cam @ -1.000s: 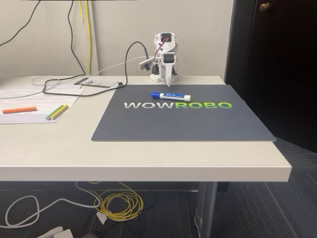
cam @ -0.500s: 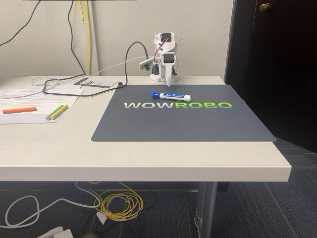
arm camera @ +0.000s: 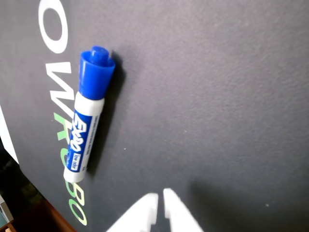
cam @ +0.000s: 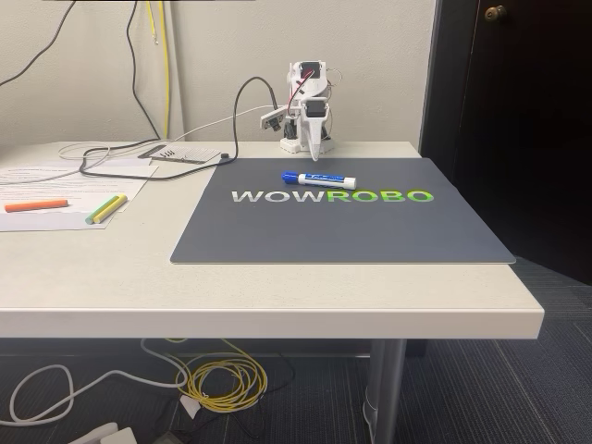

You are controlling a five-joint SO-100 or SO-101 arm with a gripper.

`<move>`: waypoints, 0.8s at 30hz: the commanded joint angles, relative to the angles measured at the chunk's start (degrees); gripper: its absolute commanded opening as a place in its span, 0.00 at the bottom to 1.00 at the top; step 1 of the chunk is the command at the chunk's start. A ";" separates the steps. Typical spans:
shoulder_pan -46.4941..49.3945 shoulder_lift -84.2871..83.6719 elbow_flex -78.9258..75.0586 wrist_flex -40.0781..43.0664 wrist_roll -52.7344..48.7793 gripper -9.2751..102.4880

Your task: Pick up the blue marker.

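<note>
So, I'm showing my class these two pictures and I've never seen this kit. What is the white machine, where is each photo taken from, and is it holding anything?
The white machine is a small robot arm at the back of a table. One picture comes from a camera standing in front of the table; the other rides on the arm's wrist and looks down. A blue marker lies flat on a dark mat, just in front of the arm. In the wrist view the gripper points down beside the marker, fingertips nearly together, holding nothing. Papers, cables and highlighters lie at left.
</note>
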 commanded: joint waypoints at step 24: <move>-1.76 -41.84 -35.51 -1.67 -0.53 0.09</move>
